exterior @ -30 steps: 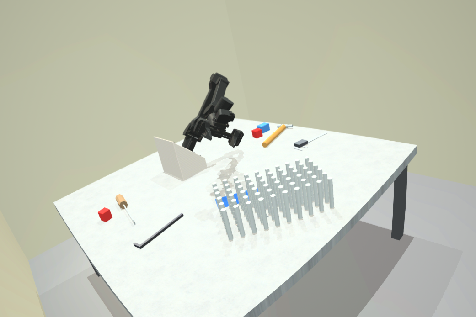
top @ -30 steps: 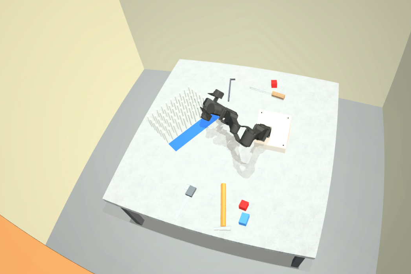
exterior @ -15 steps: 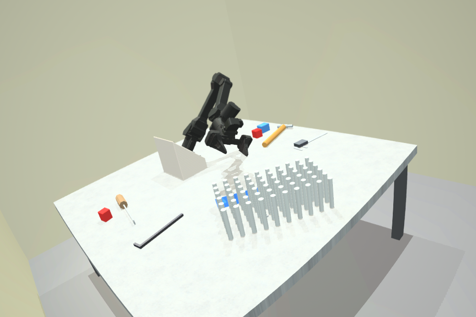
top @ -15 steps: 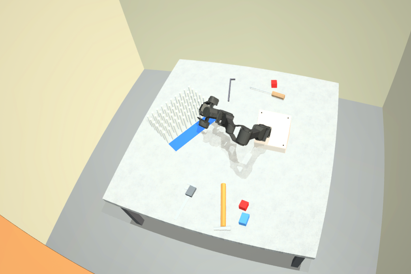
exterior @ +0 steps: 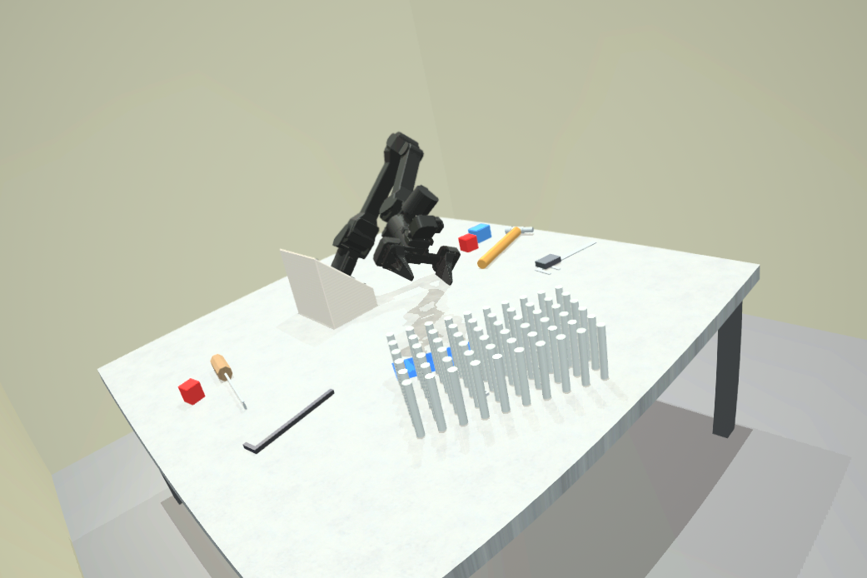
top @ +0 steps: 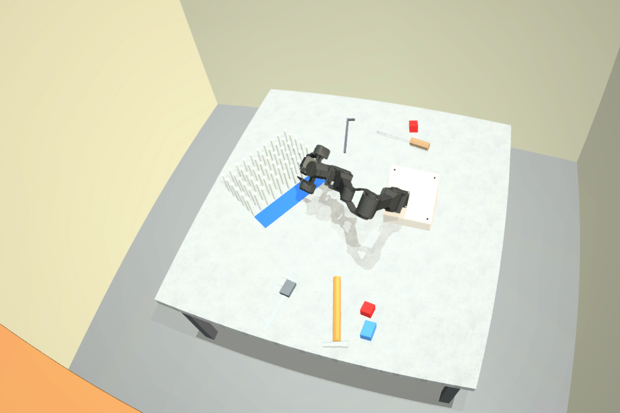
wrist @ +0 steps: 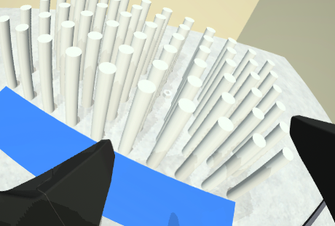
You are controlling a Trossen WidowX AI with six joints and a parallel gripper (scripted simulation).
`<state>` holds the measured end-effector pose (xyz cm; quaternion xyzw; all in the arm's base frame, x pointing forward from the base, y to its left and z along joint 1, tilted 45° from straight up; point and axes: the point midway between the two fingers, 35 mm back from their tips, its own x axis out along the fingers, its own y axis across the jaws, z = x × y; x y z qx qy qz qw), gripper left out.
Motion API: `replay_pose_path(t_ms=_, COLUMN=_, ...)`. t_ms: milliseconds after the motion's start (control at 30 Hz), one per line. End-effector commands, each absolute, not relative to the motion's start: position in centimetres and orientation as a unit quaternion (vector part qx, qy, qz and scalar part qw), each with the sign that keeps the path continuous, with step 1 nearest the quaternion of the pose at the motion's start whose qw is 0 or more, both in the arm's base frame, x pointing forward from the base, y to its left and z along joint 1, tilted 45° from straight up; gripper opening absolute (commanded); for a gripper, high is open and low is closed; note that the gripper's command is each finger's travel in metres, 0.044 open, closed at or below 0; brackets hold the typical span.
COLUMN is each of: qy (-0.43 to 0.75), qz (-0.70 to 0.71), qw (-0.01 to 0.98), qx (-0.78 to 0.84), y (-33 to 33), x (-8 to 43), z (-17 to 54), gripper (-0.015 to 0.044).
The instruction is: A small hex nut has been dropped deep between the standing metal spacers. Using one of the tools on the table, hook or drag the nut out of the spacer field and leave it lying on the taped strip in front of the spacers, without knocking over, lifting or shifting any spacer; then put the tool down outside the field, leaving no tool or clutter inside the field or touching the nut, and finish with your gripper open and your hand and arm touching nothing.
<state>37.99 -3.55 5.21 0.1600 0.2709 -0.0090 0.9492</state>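
A small pale nut (wrist: 167,92) lies on the table between rows of upright white spacers (exterior: 416,412) (wrist: 73,87), well behind the blue taped strip (top: 281,209) (wrist: 146,178). My gripper (top: 301,170) (exterior: 429,281) (wrist: 205,138) is open and empty, raised above the table over the strip's end nearer the L-shaped tool, beside the field. The dark L-shaped tool (top: 346,136) (exterior: 291,420) lies flat outside the field. A screwdriver (top: 419,143) (exterior: 221,366) with a wooden handle lies beyond it. The arm hides part of the strip and field in the top view.
A red cube (top: 413,125) (exterior: 191,391) is near the screwdriver. Across the table lie a yellow-handled hammer (top: 336,306) (exterior: 500,247), a grey block with a thin rod (top: 287,287) (exterior: 548,260), another red cube (top: 367,309) and a blue block (top: 368,329). A white box (top: 420,194) stands at the arm's base.
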Motion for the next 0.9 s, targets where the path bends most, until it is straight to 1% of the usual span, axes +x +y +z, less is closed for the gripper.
replay_pose_path(t_ms=0, qy=0.272, qz=-0.007, qw=0.948, qx=0.163, y=-3.5, x=38.0, z=5.2, gripper=0.0440)
replay_pose_path(t_ms=267, qy=0.274, qz=-0.011, qw=0.947, qx=0.167, y=-3.7, x=38.0, z=5.1, gripper=0.0440)
replay_pose_path(t_ms=367, qy=0.306, qz=-0.073, qw=0.921, qx=0.228, y=-7.5, x=38.3, z=3.2, gripper=0.0440)
replay_pose_path(t_ms=467, qy=0.336, qz=-0.153, qw=0.876, qx=0.310, y=-12.5, x=37.7, z=0.7, gripper=0.0440)
replay_pose_path(t_ms=600, qy=0.359, qz=-0.255, qw=0.799, qx=0.411, y=-18.7, x=35.7, z=-2.6, gripper=0.0440)
replay_pose_path(t_ms=867, qy=0.363, qz=-0.428, qw=0.601, qx=0.569, y=-28.3, x=27.9, z=-8.7, gripper=0.0440)
